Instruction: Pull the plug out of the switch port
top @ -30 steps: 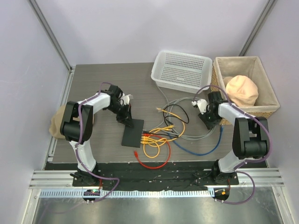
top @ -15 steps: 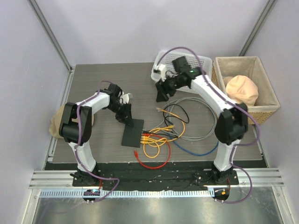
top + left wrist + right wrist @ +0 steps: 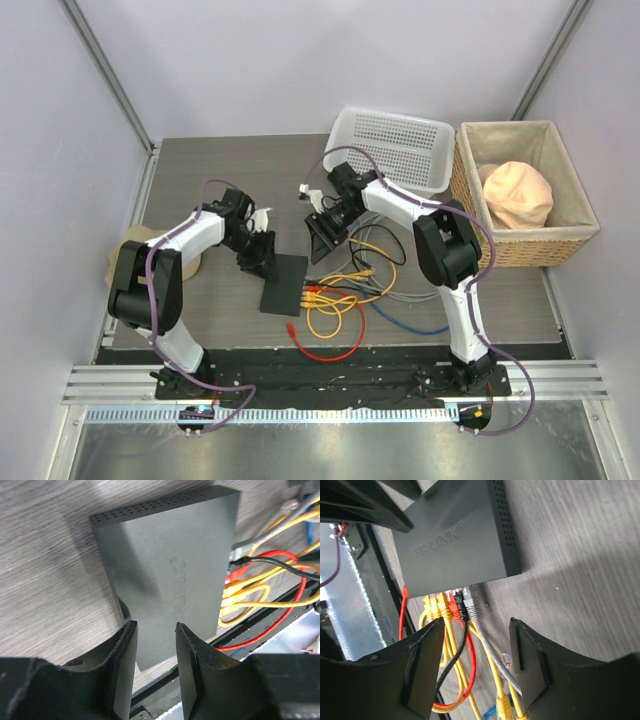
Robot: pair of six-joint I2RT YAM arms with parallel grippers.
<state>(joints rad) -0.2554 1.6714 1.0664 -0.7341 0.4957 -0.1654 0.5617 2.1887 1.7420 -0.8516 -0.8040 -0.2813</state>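
Though switch (image 3: pixel 284 284) tiny overhead, plugs (image 3: pixel 451 602) clear close-up

A white mesh basket (image 3: pixel 400 145) is sitting at the far edge of the grey wood-grain counter (image 3: pixel 230 170), right of centre. Just beside it, on its right, a wicker basket (image 3: pixel 505 127) is holding a rounded peach-coloured object (image 3: pixel 517 193). A tan object (image 3: pixel 122 255) is lying at the counter's left edge, partly hidden.

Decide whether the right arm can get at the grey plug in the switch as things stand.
Probably yes: the open right gripper hangs just over the grey plug, nothing covering it, though the black plug crowds one side.
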